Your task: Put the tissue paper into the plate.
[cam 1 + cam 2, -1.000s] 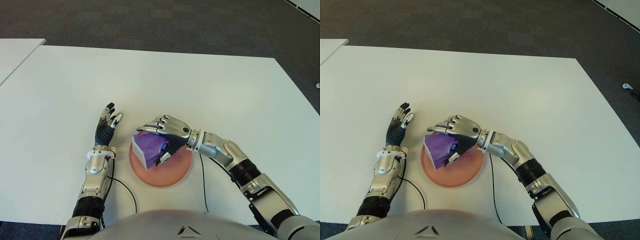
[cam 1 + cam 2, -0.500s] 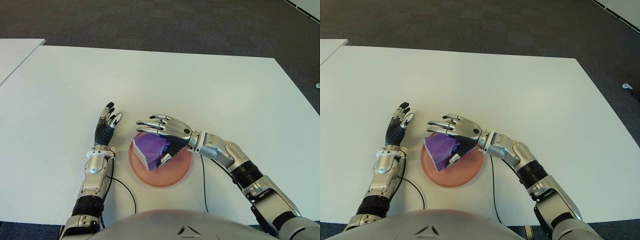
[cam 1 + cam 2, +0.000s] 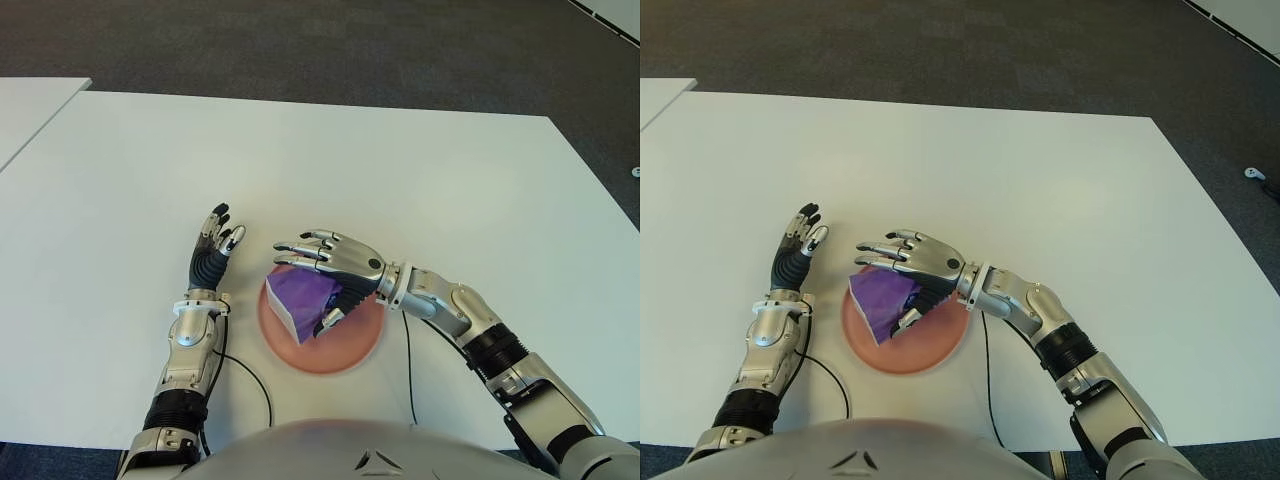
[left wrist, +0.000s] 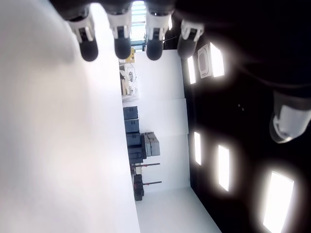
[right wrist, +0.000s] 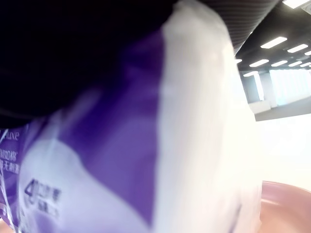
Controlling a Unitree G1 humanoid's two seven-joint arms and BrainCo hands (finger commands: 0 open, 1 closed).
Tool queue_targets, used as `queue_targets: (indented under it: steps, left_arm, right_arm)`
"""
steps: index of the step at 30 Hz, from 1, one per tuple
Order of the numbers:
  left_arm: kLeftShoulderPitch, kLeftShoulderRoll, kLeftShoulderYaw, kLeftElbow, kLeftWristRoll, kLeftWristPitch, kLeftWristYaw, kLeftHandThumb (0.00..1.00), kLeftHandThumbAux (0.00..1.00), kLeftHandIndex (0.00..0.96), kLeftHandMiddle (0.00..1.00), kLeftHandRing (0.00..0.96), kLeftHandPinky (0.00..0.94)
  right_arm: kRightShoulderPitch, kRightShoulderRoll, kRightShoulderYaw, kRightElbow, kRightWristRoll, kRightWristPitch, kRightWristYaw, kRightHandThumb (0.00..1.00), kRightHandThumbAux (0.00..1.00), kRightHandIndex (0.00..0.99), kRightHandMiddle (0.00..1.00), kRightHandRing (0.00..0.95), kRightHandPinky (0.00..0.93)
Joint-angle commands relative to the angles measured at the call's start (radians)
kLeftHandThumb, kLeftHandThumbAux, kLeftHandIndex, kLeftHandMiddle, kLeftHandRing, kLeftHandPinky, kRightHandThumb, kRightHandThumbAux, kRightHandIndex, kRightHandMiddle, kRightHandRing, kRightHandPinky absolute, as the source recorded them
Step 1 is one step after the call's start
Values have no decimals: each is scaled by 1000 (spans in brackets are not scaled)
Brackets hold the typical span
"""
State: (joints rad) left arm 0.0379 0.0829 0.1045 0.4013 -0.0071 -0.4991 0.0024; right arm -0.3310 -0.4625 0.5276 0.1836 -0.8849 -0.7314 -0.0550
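White table (image 3: 400, 160) | tissue pack (image 3: 300, 298) on plate (image 3: 350, 350) | right robot hand (image 3: 335, 268) fingers spread

Tissue pack (image 3: 300, 300) in plate (image 3: 345, 350), plate on table (image 3: 400, 170)

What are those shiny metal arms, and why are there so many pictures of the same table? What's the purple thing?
Those arms belong to a humanoid robot. Two pictures come from cameras in its head, looking down at the white table. Two more come from cameras on its wrists, very close up. The purple thing is a pack of tissue paper, sitting in a pink plate. The right hand is over the pack with its fingers spread out; its thumb is down beside the pack, and I can't tell if it touches. The left hand shows left of the plate, open and holding nothing.
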Motion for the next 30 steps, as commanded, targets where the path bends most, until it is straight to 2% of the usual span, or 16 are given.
queue_targets:
  steps: [1, 7, 10, 16, 21, 25, 29, 30]
  left_arm:
    - [12, 3, 3, 29, -10, 15, -14, 334, 422, 0, 0, 0, 0]
    - [8, 7, 6, 35, -12, 16, -17, 335, 417, 0, 0, 0, 0]
    - [7, 9, 7, 36, -13, 18, -19, 335, 412, 0, 0, 0, 0]
    - [7, 12, 6, 34, -10, 20, -16, 340, 403, 0, 0, 0, 0]
    - [5, 11, 8, 33, -10, 26, -12, 353, 394, 0, 0, 0, 0]
    - [3, 10, 9, 26, -7, 42, -5, 361, 387, 0, 0, 0, 0]
    - [5, 3, 7, 9, -5, 54, 2, 363, 386, 0, 0, 0, 0]
    - [6, 2, 7, 6, -4, 56, 3, 363, 387, 0, 0, 0, 0]
  right_arm:
    - [11, -25, 9, 2, -22, 4, 17, 60, 263, 0, 0, 0, 0]
    - [-1, -36, -3, -5, 7, -13, 24, 69, 244, 0, 0, 0, 0]
    - [-7, -50, -29, -47, 59, -21, 49, 83, 235, 0, 0, 0, 0]
    - [-5, -46, -69, -80, 119, -31, 55, 99, 233, 0, 0, 0, 0]
    - [-9, -54, -123, -139, 242, -21, 107, 106, 237, 0, 0, 0, 0]
    - [-7, -28, -154, -152, 339, 14, 144, 99, 239, 0, 0, 0, 0]
    - [-71, -1, -200, -122, 560, 120, 261, 96, 233, 0, 0, 0, 0]
    - [-89, 0, -211, -114, 592, 135, 281, 94, 230, 0, 0, 0, 0]
